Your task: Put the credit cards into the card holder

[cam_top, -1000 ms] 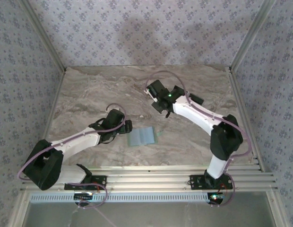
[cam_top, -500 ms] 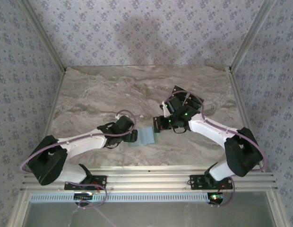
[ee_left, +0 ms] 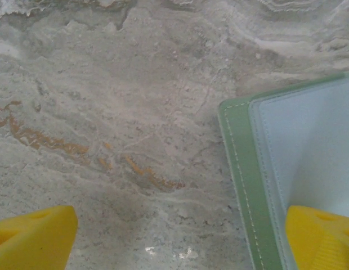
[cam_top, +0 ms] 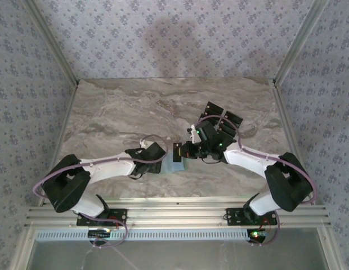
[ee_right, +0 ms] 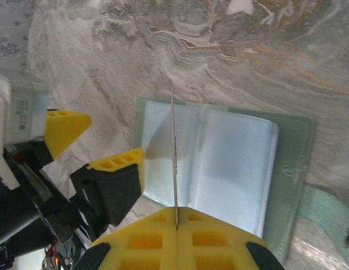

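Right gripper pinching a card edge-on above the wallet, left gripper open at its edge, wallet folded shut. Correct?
Wrong on one point: the wallet is not folded shut, it lies spread open, inner side up, as the right wrist view shows. The rest stands: the right gripper pinches a card edge-on above it, and the left gripper is open at its edge.

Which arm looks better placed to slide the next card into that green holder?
Right. Its jaws are shut on a black card, held edge-down right over the open card holder. The left arm's jaws stand open and empty, one fingertip at the holder's edge.
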`<state>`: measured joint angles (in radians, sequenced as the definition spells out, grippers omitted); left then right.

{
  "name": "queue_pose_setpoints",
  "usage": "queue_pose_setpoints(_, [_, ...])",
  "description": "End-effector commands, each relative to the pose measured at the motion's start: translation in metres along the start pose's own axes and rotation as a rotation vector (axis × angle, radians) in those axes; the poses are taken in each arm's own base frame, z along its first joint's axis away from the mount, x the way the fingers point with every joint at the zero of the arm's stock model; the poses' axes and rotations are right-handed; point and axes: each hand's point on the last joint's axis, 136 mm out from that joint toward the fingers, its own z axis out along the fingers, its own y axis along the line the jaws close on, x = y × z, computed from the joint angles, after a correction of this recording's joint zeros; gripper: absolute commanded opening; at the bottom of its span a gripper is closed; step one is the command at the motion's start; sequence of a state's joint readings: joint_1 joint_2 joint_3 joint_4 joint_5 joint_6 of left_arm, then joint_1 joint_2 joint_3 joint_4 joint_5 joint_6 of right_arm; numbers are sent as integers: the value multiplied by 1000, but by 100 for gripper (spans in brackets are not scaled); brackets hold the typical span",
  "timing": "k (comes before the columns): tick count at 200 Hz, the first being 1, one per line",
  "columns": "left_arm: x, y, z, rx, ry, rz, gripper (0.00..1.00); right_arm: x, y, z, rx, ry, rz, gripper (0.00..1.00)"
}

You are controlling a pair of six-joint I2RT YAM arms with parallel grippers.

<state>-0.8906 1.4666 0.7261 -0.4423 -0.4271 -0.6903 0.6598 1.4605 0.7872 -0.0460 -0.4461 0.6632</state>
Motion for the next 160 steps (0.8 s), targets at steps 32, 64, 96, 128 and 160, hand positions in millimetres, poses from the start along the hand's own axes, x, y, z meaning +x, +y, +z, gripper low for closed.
queue_pose_setpoints(32, [4,10,-1,-62,8,-12,94,8,4,15,-87,28,4,0])
queue_pose_setpoints(64, [7,11,0,-66,12,-13,94,13,1,24,-111,40,7,0])
queue_pose_setpoints(96, [8,11,2,-69,17,-11,94,17,-12,33,-88,60,17,0])
queue_pose_setpoints(128, [10,12,3,-75,23,-5,94,24,-43,41,-15,94,63,0])
queue_pose_setpoints(160, [12,15,4,-85,28,1,93,30,-74,36,59,104,114,0])
